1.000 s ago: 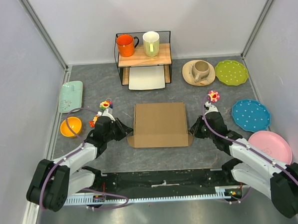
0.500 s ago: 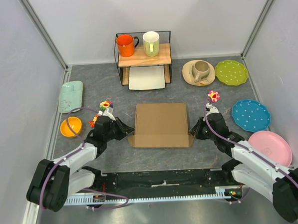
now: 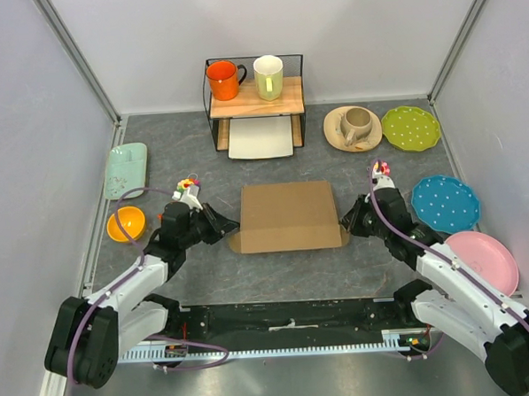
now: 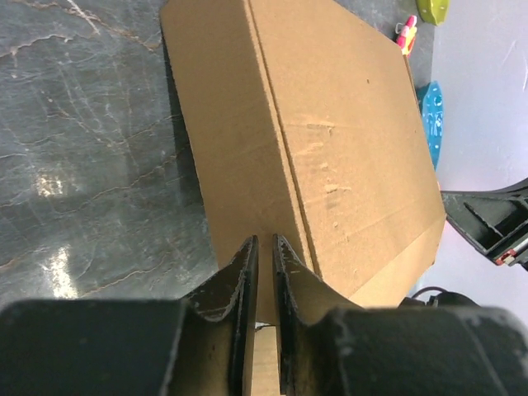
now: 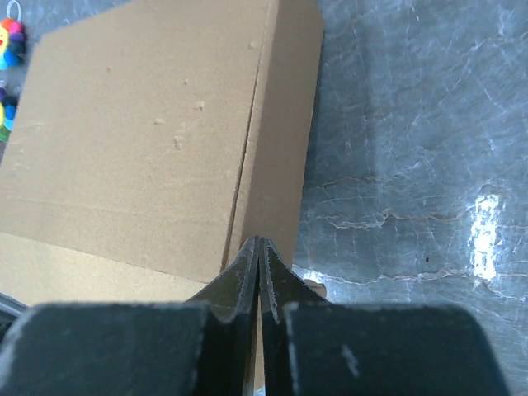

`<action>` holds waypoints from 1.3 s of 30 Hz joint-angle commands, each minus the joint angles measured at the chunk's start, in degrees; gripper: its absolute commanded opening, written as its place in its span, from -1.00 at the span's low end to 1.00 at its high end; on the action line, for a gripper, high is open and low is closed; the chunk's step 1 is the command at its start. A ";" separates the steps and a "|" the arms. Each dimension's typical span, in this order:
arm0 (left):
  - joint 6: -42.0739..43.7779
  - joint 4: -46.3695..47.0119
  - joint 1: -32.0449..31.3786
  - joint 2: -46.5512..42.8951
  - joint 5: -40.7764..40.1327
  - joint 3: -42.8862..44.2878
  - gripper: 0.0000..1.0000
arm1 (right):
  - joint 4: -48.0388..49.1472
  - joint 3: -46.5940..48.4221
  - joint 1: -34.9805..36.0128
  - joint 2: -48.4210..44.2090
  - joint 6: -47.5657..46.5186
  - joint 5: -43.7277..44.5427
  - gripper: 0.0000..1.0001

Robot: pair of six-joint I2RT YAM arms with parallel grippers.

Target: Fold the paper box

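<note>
Grey stone-look desk point(image 3: 206, 272): plain brown corrugated cardboard box point(image 3: 288, 216) sits mid-desk. The lid panel is down and it looks mostly folded. Flat squarish top, creased; small flaps poke out at its near corners, probably left to tuck. Left gripper point(image 3: 225, 228) is clamped on the near-left flap. Right gripper point(image 3: 344, 221) has its fingers together at the near-right corner; can't tell if it pinches anything.

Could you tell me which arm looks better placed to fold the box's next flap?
Neither clearly: the left gripper pinches the paper box at its near-left corner; the right gripper has its fingers together at its near-right corner, and I can't tell if it pinches anything.
</note>
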 commanded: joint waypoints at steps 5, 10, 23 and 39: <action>-3.34 -3.39 -1.21 -2.16 13.15 8.99 -0.59 | 1.56 9.56 1.14 -0.85 1.66 -5.41 -0.86; -3.07 -8.57 -1.21 -2.16 14.21 13.66 -0.57 | -0.64 12.99 1.05 -0.77 2.54 -4.97 -0.79; -3.24 -13.85 -0.34 0.21 14.03 21.48 -0.57 | -2.84 18.17 1.05 4.59 5.00 -2.08 -0.78; -7.02 -18.60 2.47 8.74 15.79 26.93 -0.57 | -11.72 30.83 0.96 21.63 5.01 0.74 -0.71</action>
